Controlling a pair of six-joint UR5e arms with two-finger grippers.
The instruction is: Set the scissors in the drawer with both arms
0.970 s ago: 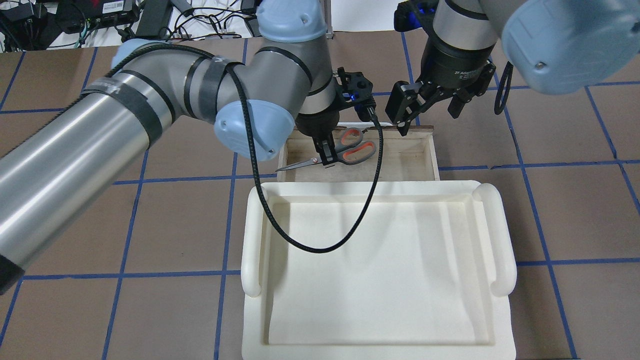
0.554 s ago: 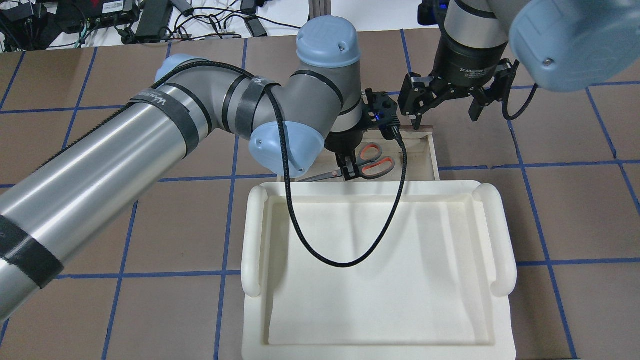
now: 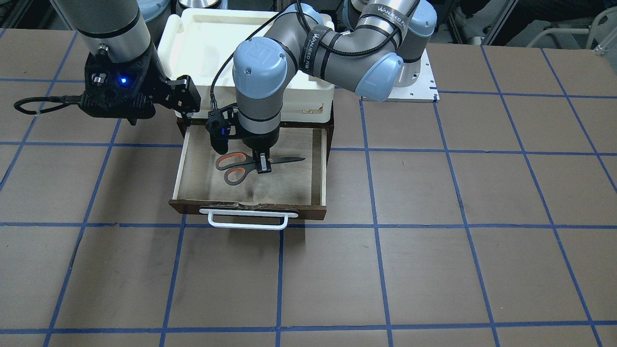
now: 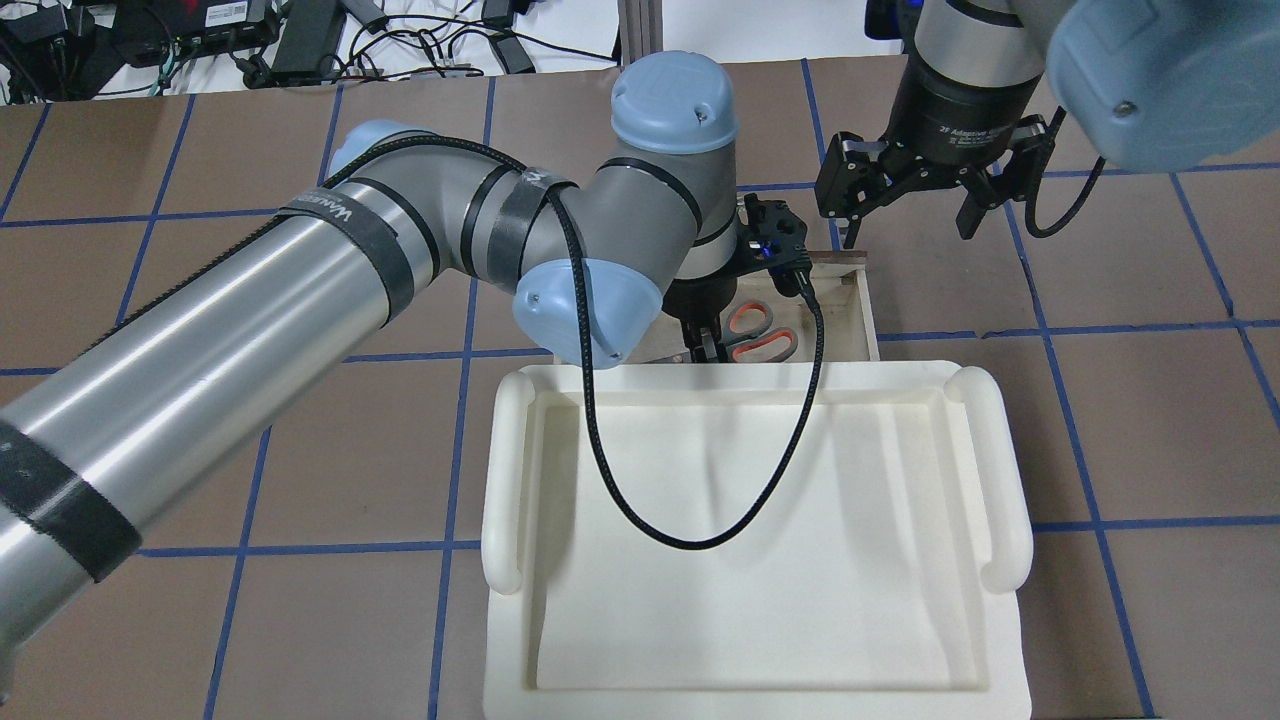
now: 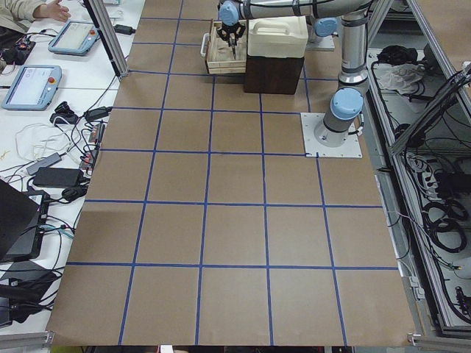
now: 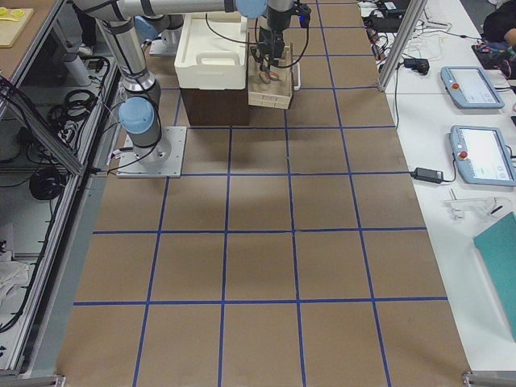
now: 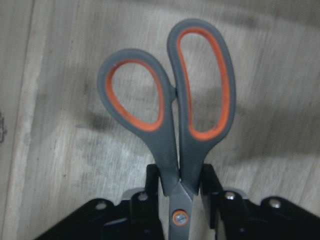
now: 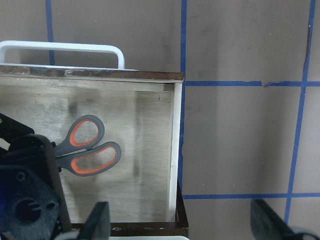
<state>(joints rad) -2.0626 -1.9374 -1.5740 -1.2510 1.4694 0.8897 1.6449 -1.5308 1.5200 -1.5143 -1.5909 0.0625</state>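
The scissors [image 3: 236,167], with dark grey handles lined in orange, lie level and low inside the open drawer [image 3: 320,164]. My left gripper [image 3: 262,165] is shut on the scissors near the pivot. The left wrist view shows its fingers [image 7: 210,180] clamping the scissors [image 7: 200,100] over the pale drawer floor; I cannot tell whether they touch it. In the overhead view only the handles [image 4: 760,335] show past the left gripper [image 4: 705,350]. My right gripper [image 4: 910,215] is open and empty, above the table beside the drawer's far right corner [image 4: 862,300].
A white plastic bin [image 4: 1000,470] sits on the dark cabinet just behind the drawer, its rim close to my left gripper. The drawer's white bar handle [image 3: 246,224] faces away from the bin. A black cable [image 4: 700,540] hangs over the bin.
My left arm has carried the scissors to the right and down, deeper into the drawer towards the bin's edge. My right gripper has drawn back to the right, away from the drawer, still open.
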